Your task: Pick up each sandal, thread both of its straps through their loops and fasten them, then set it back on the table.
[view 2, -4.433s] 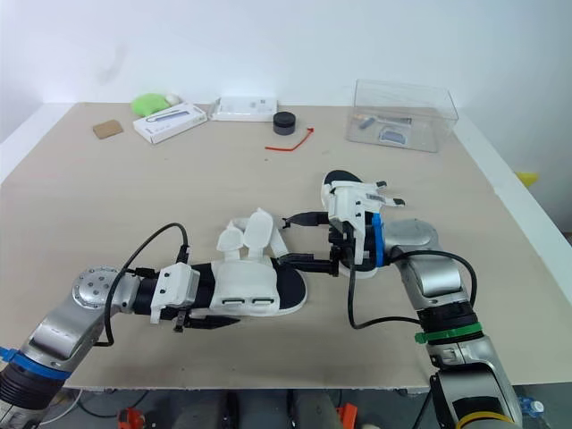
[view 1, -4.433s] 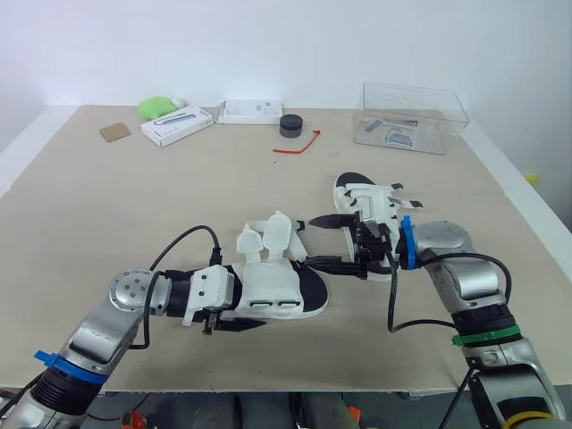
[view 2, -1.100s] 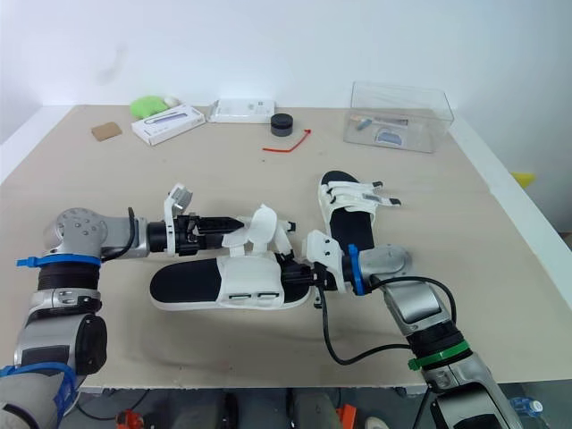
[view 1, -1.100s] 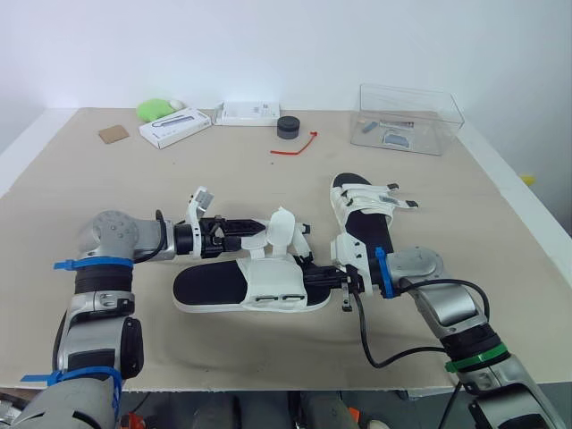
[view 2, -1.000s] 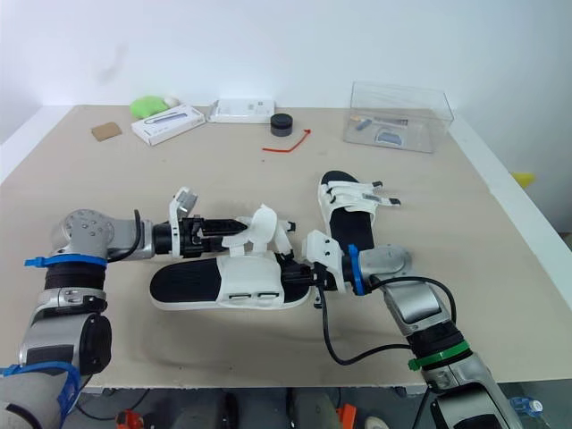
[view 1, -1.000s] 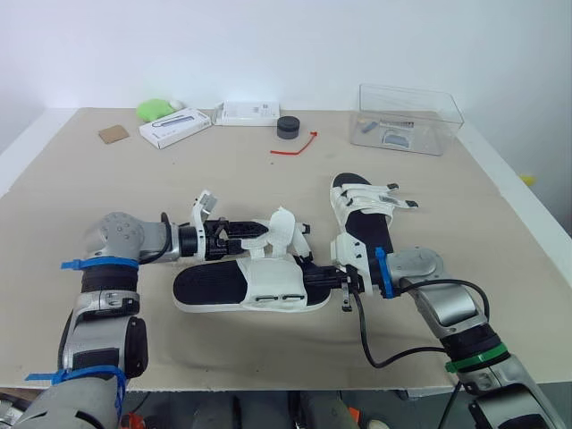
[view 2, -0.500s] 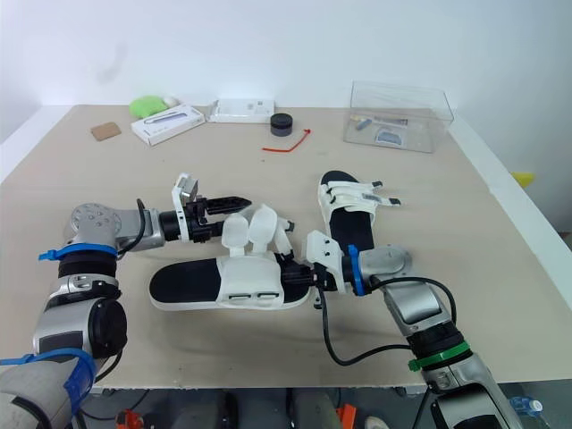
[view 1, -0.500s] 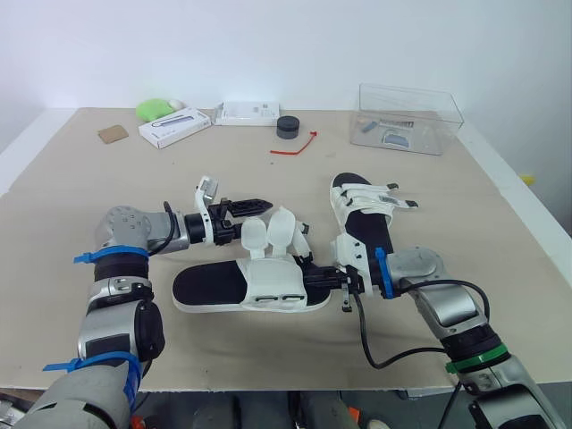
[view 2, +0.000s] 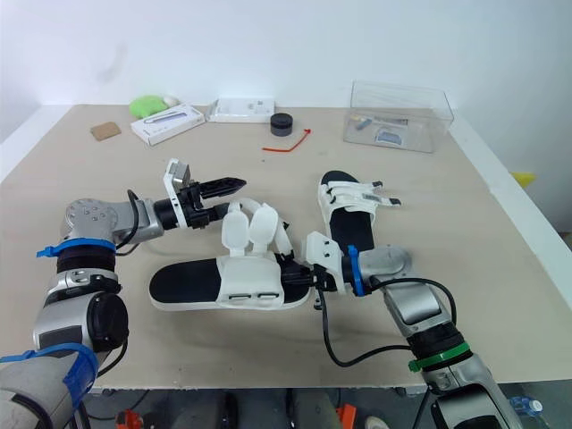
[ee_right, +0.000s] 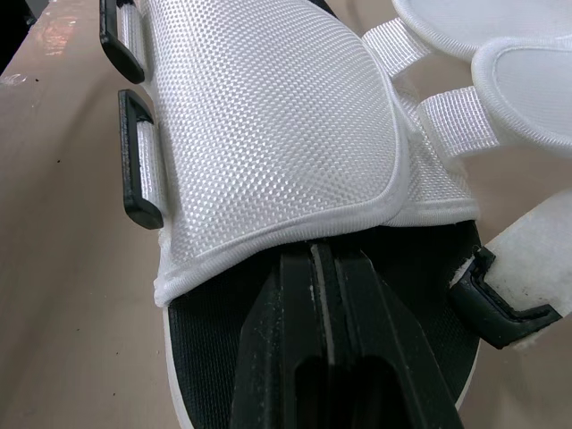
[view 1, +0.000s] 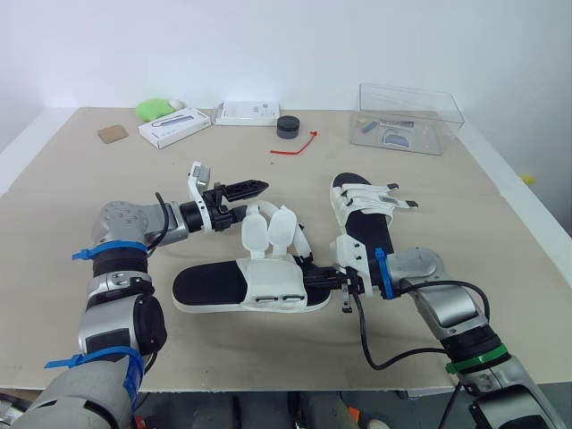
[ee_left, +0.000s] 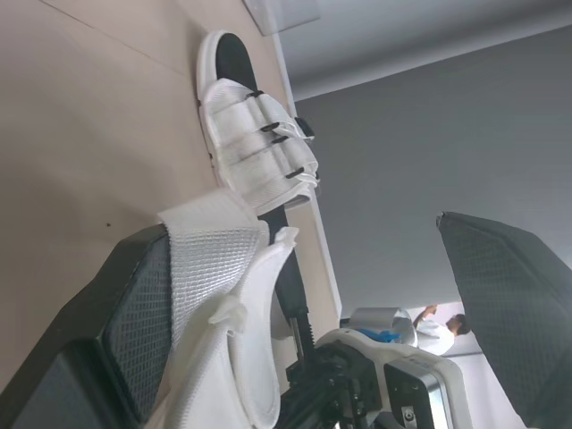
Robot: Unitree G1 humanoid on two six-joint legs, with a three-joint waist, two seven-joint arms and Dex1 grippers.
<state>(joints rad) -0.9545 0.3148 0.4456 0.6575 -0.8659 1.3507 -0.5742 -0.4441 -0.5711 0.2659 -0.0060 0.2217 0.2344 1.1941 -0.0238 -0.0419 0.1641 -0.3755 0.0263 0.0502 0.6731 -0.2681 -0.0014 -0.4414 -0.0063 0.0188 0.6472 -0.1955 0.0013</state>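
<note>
Over the last several seconds the left gripper [view 1: 248, 198] has let go of a strap and risen; its fingers spread wide, empty, just beside the upright straps [view 1: 268, 231], likely to regrip. The right gripper [ee_right: 315, 259], fingers pressed together, lies tucked under the upper [ee_right: 268, 134], pinning the sandal [view 1: 214, 288] on the table [view 1: 89, 197]. A second sandal [view 1: 366, 210] lies beyond and looks fastened. Boxes [view 1: 176, 125] and a clear bin [view 1: 411, 118] line the far edge below a white wall [view 1: 268, 45].

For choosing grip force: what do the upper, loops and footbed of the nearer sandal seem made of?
Upper: white woven mesh fabric, matte; fine grid texture. Loops: probably rigid black plastic; smooth, faint sheen. Footbed: black, matte, perhaps foam or rubber; unclear.
</note>
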